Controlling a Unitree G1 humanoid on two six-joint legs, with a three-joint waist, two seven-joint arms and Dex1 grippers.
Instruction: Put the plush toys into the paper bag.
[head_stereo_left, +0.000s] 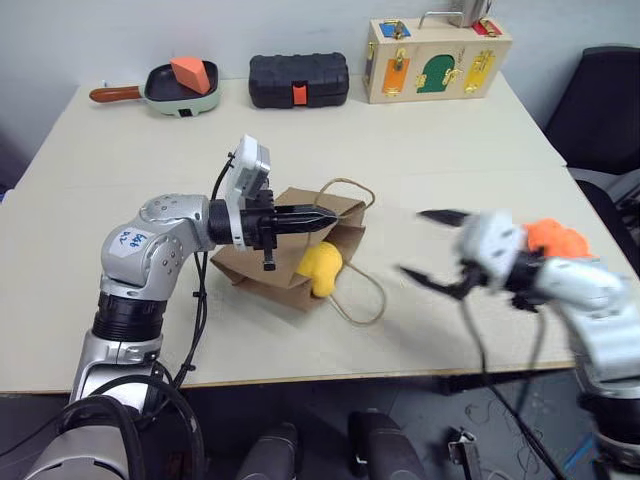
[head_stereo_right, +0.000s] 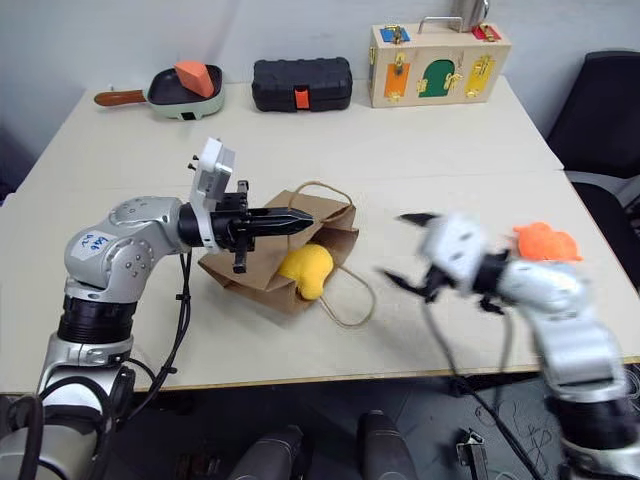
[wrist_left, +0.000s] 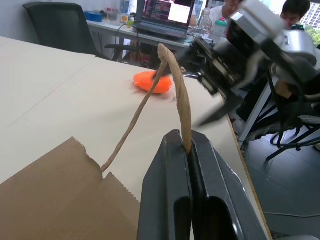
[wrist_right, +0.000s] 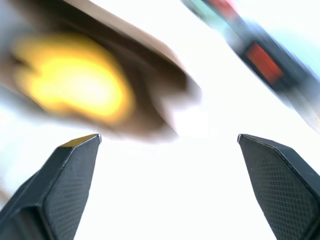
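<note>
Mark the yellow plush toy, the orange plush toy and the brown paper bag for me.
yellow plush toy (head_stereo_left: 322, 265), left eye view, middle of its body.
orange plush toy (head_stereo_right: 545, 241), right eye view, its top.
brown paper bag (head_stereo_left: 288, 283), left eye view, lower side panel.

You've got 2 plush toys: 1 yellow (head_stereo_left: 322, 266), 1 orange (head_stereo_left: 556, 238). 1 paper bag (head_stereo_left: 290, 262) w/ 2 loop handles, one (wrist_left: 179, 90) up in the air, the other (head_stereo_left: 362, 298) flat on the bench (head_stereo_left: 440, 160). At the back edge you can count 1 pan (head_stereo_left: 170, 92) w/ 1 orange block (head_stereo_left: 190, 72) in it, 1 black case (head_stereo_left: 298, 80), 1 wooden lock box (head_stereo_left: 436, 60). 2 claws in play: left (head_stereo_left: 330, 220), right (head_stereo_left: 430, 250). Off the bench, 2 black chairs, one (head_stereo_left: 600, 100) on the right, one (wrist_left: 62, 27) seen from the left wrist cam, plus 1 laptop (wrist_left: 165, 17).
</note>
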